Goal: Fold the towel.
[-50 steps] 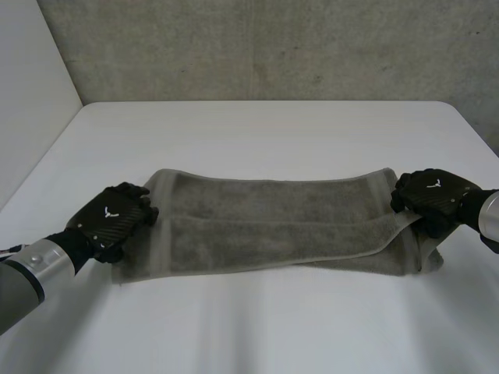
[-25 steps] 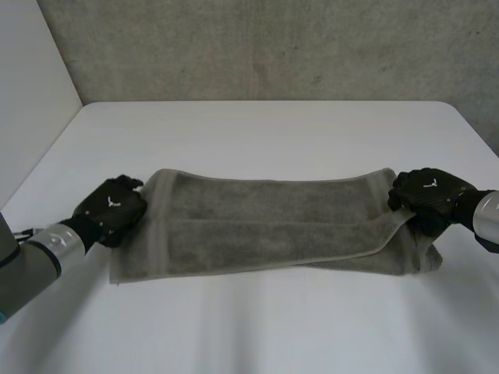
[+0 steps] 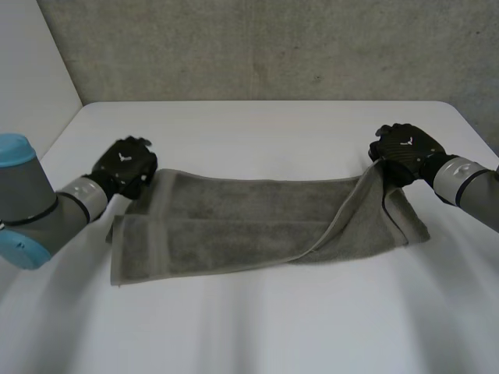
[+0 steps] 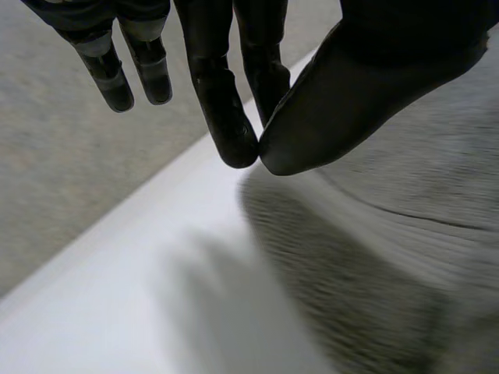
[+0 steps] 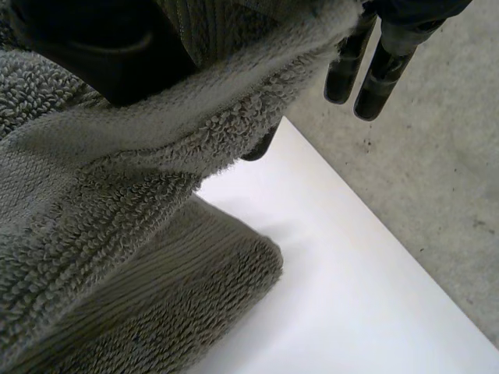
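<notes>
A grey towel (image 3: 234, 222) lies lengthwise across the white table (image 3: 257, 125), folded along its length. My right hand (image 3: 401, 148) is shut on the right corner of the towel's near, folded-over layer and holds it up off the table, so the cloth (image 5: 117, 234) hangs from between thumb and fingers. My left hand (image 3: 125, 165) hovers at the far left corner. Its fingertips (image 4: 234, 148) meet the thumb with no cloth between them, and the towel (image 4: 390, 234) lies flat below it.
A grey concrete wall (image 3: 273, 47) rises behind the table's far edge. Bare tabletop (image 3: 257, 327) stretches in front of the towel and behind it. A white panel (image 3: 31, 78) stands at the left.
My left hand has closed and moved back off the towel's left end to its far left corner. My right hand has risen and drawn the near layer's right corner up and back.
</notes>
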